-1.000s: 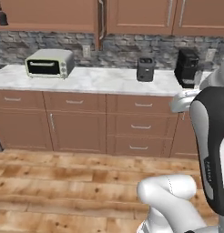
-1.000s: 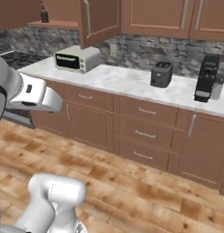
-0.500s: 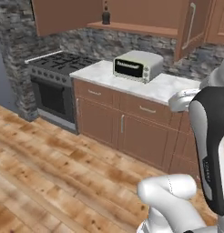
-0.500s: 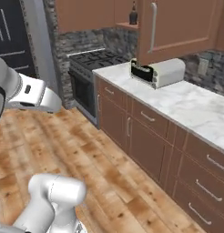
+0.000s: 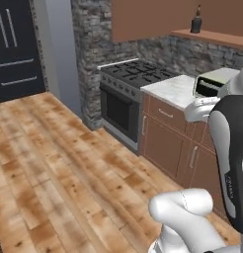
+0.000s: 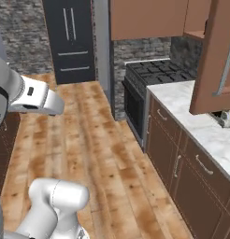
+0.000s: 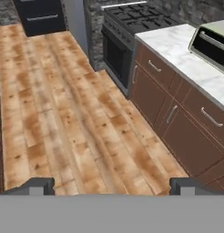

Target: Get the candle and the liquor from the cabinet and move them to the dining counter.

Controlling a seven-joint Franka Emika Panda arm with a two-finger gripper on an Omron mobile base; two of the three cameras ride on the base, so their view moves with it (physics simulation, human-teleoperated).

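The gripper (image 7: 111,184) has its jaws spread wide with nothing between them, over the wooden floor (image 7: 63,113). The liquor (image 5: 196,21) stands upright on the cabinet (image 5: 212,37) shelf, above the marble surface, to the right of the stove (image 5: 133,74). A cabinet door (image 6: 215,60) hangs open over the marble surface (image 6: 201,121), where the toaster oven (image 7: 214,41) sits.

A kitchen; stove (image 5: 136,74), marble worktop (image 7: 186,54), wooden drawers (image 7: 177,118).
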